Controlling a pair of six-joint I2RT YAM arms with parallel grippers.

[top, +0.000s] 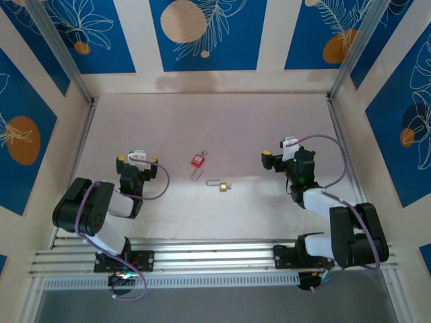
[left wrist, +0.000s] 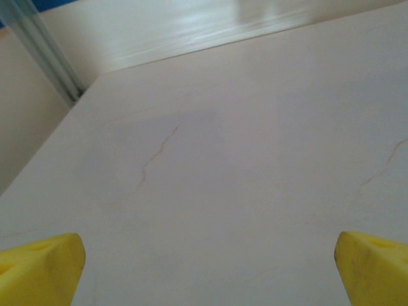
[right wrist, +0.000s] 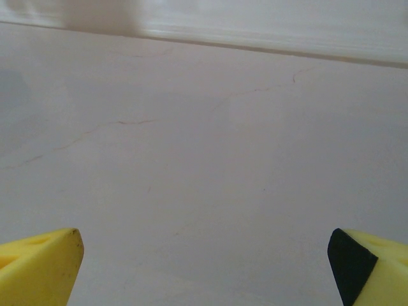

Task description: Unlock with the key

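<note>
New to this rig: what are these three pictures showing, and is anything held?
A left arm and a right arm, both robotic, are bolted at the near edge of a table. The top picture looks down from above and behind them. The other two come from wrist cameras; the yellow wedges at the bottom corners are each gripper's own fingers. The left gripper and right gripper are both open, holding nothing. Between the arms lie a small brass padlock and, up-left of it, a red padlock with a thin pale shackle.
</note>
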